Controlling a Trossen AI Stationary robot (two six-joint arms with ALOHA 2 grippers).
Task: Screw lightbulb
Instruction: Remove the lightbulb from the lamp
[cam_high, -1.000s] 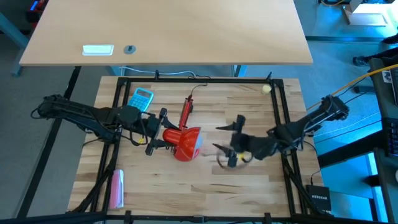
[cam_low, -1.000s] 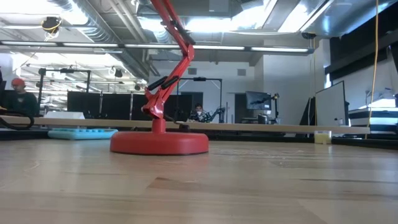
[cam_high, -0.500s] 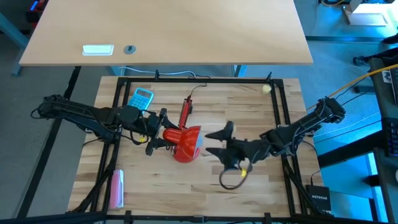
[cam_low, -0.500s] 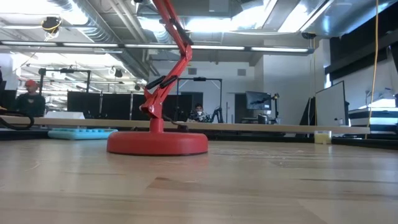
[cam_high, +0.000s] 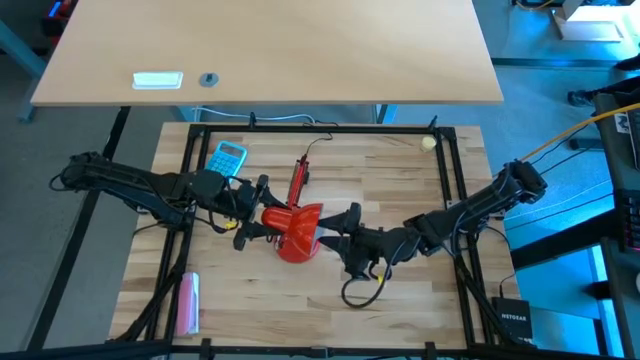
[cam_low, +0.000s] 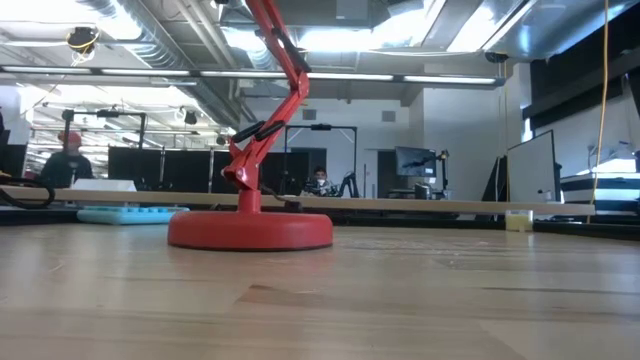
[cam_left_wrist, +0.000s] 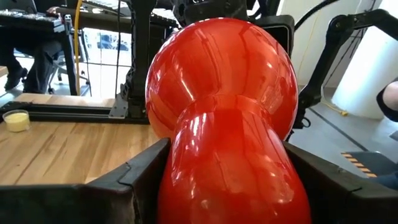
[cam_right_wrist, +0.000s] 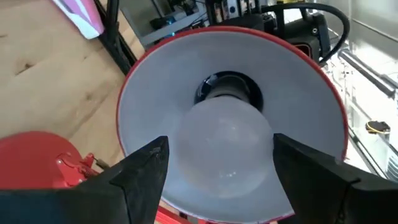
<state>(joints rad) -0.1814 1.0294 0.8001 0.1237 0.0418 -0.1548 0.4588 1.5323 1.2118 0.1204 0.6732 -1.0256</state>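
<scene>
Lightbulb (cam_right_wrist: 227, 134) sitting inside red lamp shade (cam_right_wrist: 311, 118), base at socket, globe between right gripper (cam_right_wrist: 217, 163) fingers (cam_right_wrist: 146, 168); fingers spread wide beside globe, contact unclear. Left gripper (cam_left_wrist: 227, 177) fingers (cam_left_wrist: 134, 183) clamping shade's red neck from behind. Lamp base (cam_low: 250, 229) resting on wooden surface (cam_high: 400, 180). Blue calculator (cam_high: 227, 157) lying farther back.

I can read only one marking from here: pale lettering on the small black box (cam_high: 513, 318) on the floor off the table's near right corner in the high view, which looks like "NETGEAR". The blue calculator (cam_high: 227, 157) near the table's far left corner shows keys, but no figures I can make out.
</scene>
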